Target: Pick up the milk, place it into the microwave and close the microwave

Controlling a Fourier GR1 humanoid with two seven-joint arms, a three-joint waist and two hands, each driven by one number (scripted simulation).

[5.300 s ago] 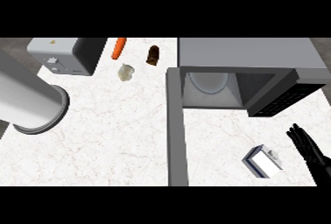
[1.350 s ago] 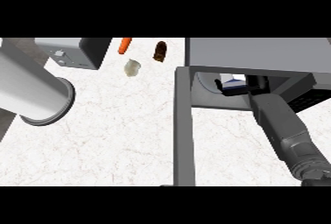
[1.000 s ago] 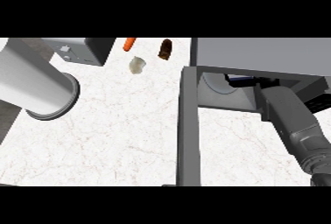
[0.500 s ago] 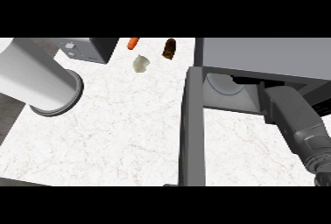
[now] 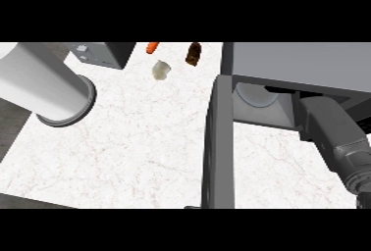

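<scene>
The grey microwave stands at the upper right with its door swung open, seen edge-on as a dark upright panel. Inside, part of the round turntable plate shows. My right forearm reaches from the lower right into the microwave's opening; the hand is hidden inside under the top. The milk shows nowhere in this view. A thick grey cylinder with a round base stands at the upper left; my left arm is outside the picture.
On the white marble counter at the back lie a carrot, a brown bottle and a pale lump. A grey appliance stands at the back left. The open door splits the counter.
The milk carton, seen at the microwave's mouth 1.4 s ago in my right hand, has gone out of sight inside. The right forearm has pushed deeper in.
</scene>
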